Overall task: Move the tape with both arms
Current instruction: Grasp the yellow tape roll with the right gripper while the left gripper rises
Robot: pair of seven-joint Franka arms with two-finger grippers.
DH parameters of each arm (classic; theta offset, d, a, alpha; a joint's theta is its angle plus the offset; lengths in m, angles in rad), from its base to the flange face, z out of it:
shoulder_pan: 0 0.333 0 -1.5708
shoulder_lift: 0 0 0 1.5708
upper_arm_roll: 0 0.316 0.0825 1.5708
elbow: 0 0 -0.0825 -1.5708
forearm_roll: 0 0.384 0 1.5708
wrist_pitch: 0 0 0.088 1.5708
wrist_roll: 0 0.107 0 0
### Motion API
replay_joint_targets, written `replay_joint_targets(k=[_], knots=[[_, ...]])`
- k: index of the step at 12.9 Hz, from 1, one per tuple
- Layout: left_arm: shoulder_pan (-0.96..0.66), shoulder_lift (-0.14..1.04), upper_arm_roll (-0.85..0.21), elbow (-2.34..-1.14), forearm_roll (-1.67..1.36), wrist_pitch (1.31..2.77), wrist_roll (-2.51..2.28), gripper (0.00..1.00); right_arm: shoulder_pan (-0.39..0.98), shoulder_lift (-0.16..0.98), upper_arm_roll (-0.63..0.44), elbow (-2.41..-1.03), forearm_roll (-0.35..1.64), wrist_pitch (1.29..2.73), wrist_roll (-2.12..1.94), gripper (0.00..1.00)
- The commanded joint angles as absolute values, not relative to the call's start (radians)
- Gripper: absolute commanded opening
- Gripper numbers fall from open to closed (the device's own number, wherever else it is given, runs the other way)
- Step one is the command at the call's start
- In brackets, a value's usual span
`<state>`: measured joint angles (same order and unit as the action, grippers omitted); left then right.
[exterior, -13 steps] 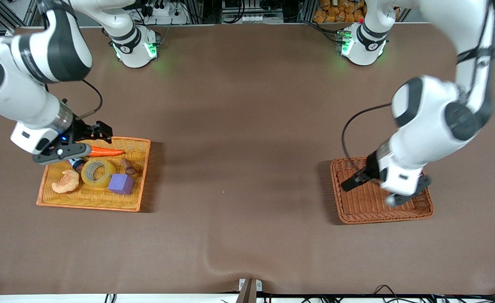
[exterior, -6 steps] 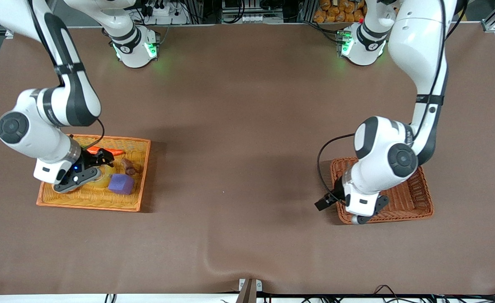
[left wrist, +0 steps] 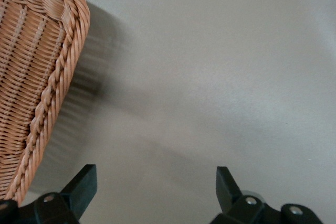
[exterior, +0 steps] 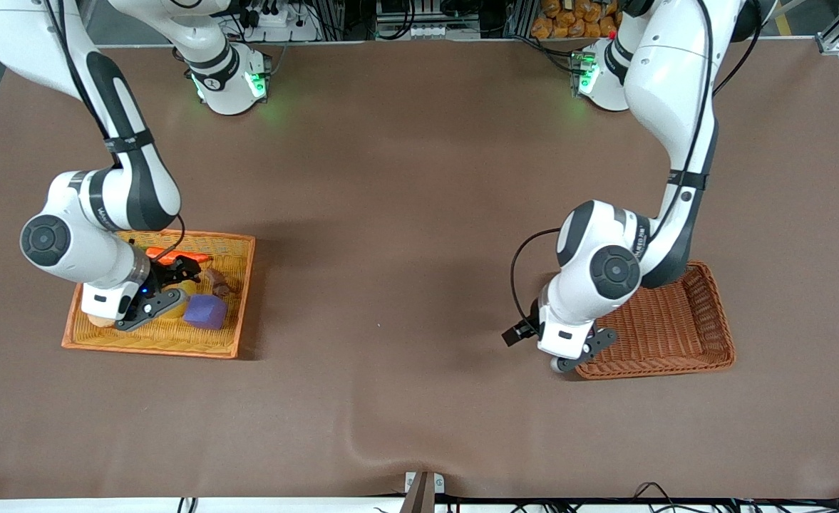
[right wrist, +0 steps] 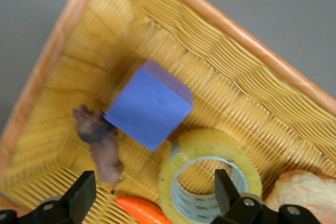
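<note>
**Yellow wicker, tape flat in the tray, right gripper low above it**

Yellow weave everywhere in the right wrist view: tape [right wrist: 210, 174] lying flat in the yellow tray [exterior: 237, 299] at the right arm's end of the table, grey core facing up. Purple cube [right wrist: 148, 103] just beside the roll, touching or nearly so. Brown lump [right wrist: 100, 148] close to the cube, orange carrot [right wrist: 140, 211] next to the roll, pale bread piece [right wrist: 304, 190] on its other flank.

Right gripper [right wrist: 152, 198] down low over the tray, right above the tape, fingers spread wide, nothing between them. From the front camera, tape mostly hidden under that gripper [exterior: 177, 274], only a sliver of yellow showing; cube [exterior: 204, 311] plain to see, nearer the camera.

Over at the left arm's end: brown wicker basket [exterior: 711, 313]. Left gripper [left wrist: 155, 187] hanging over bare brown table [exterior: 405, 214] just beside the basket's rim [left wrist: 58, 77], jaws parted wide, holding nothing.
</note>
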<state>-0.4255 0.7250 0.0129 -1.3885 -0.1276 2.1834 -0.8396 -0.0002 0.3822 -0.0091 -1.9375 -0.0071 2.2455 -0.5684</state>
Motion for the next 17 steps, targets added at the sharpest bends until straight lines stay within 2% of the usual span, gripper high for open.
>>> replay_joint_targets(k=[1,5,7,10,11,14,17], knots=[[-0.477,0.741,0.031,-1.358,-0.031,2.117,-0.854,1.00,-0.064,0.399,0.002,-1.937,0.002,2.238,-0.626,1.00],[-0.553,0.700,0.023,-1.359,0.017,2.057,-0.853,1.00,-0.069,0.468,0.003,-1.957,0.002,2.272,-0.664,1.00],[-0.601,0.616,0.020,-1.359,0.028,1.875,-0.844,1.00,-0.063,0.469,0.003,-1.977,0.002,2.272,-0.664,1.00],[-0.629,0.519,0.017,-1.359,0.018,1.842,-0.842,1.00,-0.064,0.497,0.002,-1.979,0.000,2.299,-0.672,0.99],[-0.635,0.515,0.018,-1.361,0.024,1.842,-0.839,1.00,-0.067,0.508,0.002,-1.979,-0.002,2.299,-0.699,0.63],[-0.678,0.535,0.012,-1.394,0.046,1.766,-0.833,1.00,-0.087,0.511,0.002,-1.979,-0.002,2.292,-0.699,0.00],[-0.646,0.529,0.011,-1.407,0.043,1.732,-0.819,1.00,-0.083,0.445,0.003,-1.953,-0.002,2.196,-0.709,0.00]])
